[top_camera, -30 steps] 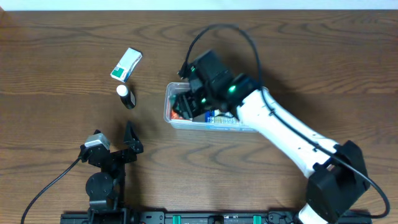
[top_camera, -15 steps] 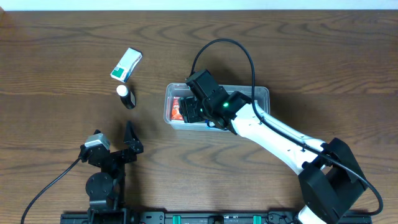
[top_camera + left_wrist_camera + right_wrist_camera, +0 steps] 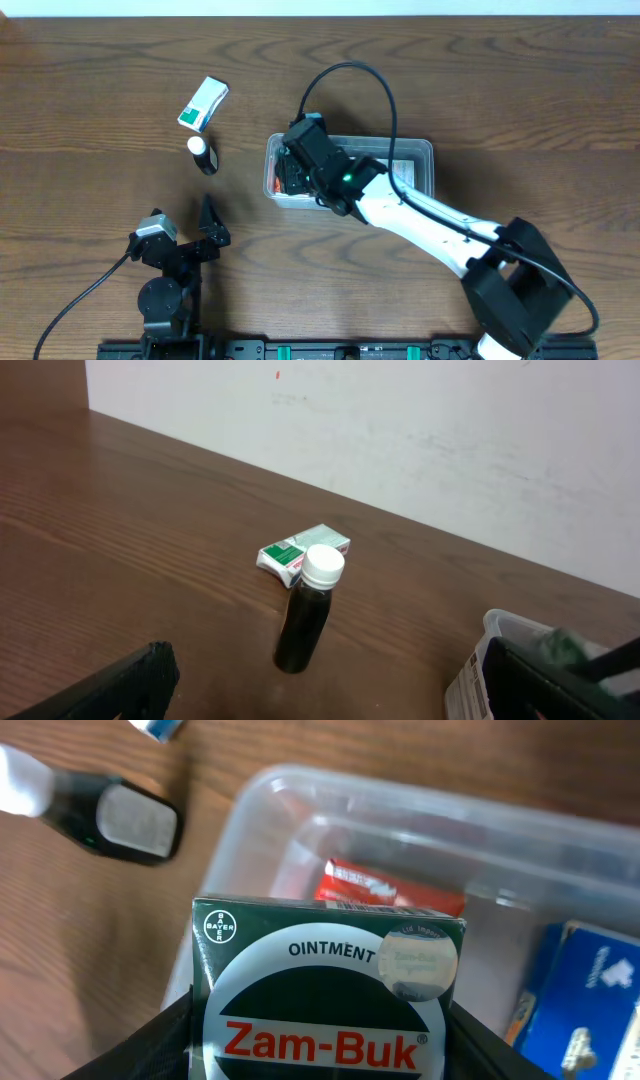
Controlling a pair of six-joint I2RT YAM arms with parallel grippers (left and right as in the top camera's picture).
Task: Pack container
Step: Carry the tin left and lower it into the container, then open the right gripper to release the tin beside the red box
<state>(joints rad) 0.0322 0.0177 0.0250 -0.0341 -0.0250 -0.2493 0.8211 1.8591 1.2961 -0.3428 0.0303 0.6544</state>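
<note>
The container (image 3: 418, 160) is a clear plastic tub at the table's middle, seen from close above in the right wrist view (image 3: 400, 805). My right gripper (image 3: 292, 175) hangs over its left end, shut on a dark green Zam-Buk ointment box (image 3: 325, 990) held between both fingers. Inside the tub lie a red box (image 3: 390, 885) and a blue box (image 3: 580, 990). My left gripper (image 3: 212, 226) stands open and empty near the front left, its fingers wide apart in the left wrist view (image 3: 330, 695).
A dark bottle with a white cap (image 3: 203, 155) lies left of the tub, and a green-and-white box (image 3: 203, 104) lies just beyond it. Both show ahead of the left gripper: bottle (image 3: 305, 610), box (image 3: 303, 550). A white wall bounds the table's far edge.
My right gripper has come down toward the tub with the ointment box, staying over its left end. The left arm has stayed still.
</note>
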